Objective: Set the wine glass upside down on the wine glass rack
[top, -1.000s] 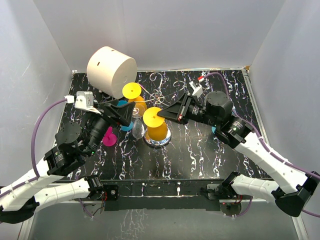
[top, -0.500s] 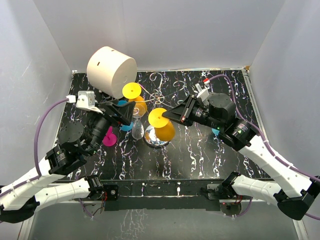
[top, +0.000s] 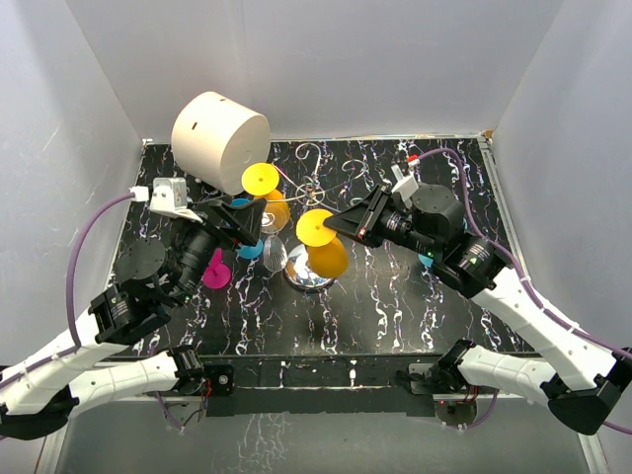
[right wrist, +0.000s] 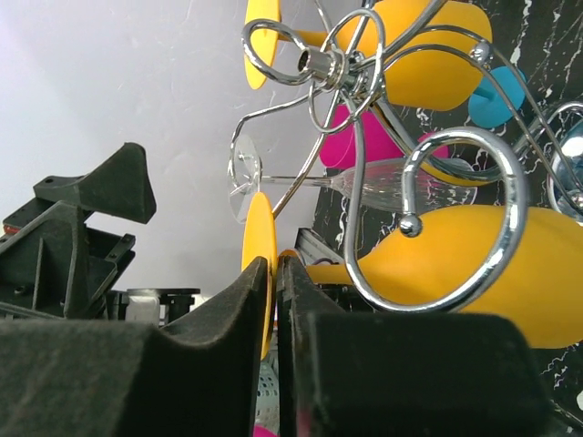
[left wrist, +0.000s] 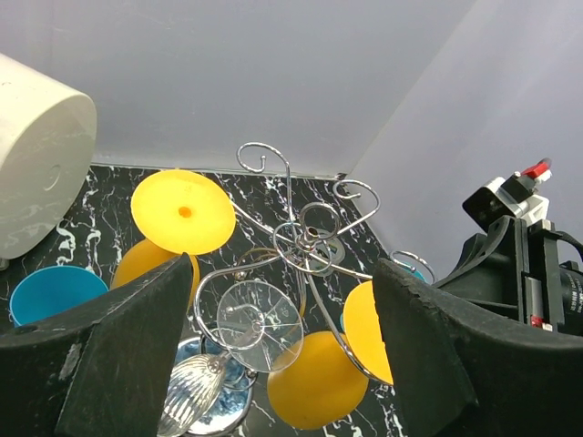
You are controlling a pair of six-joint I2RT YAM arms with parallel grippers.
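The right gripper point(top: 334, 221) is clamped on the foot of a yellow wine glass point(top: 331, 259) inverted in the wine glass rack point(left wrist: 307, 235). The left gripper point(top: 252, 223) is spread apart. One second yellow glass point(top: 261, 180), one clear glass point(left wrist: 260, 314) and one magenta glass point(top: 214, 274) are counted. The blue glasses point(left wrist: 50, 291) are half hidden.

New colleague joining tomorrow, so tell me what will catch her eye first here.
The right gripper pinches the foot of a yellow wine glass at the silver wine glass rack, mid-table, beside another yellow glass hanging foot-up. A big cream cylinder lies at the far left corner, behind the open left gripper.
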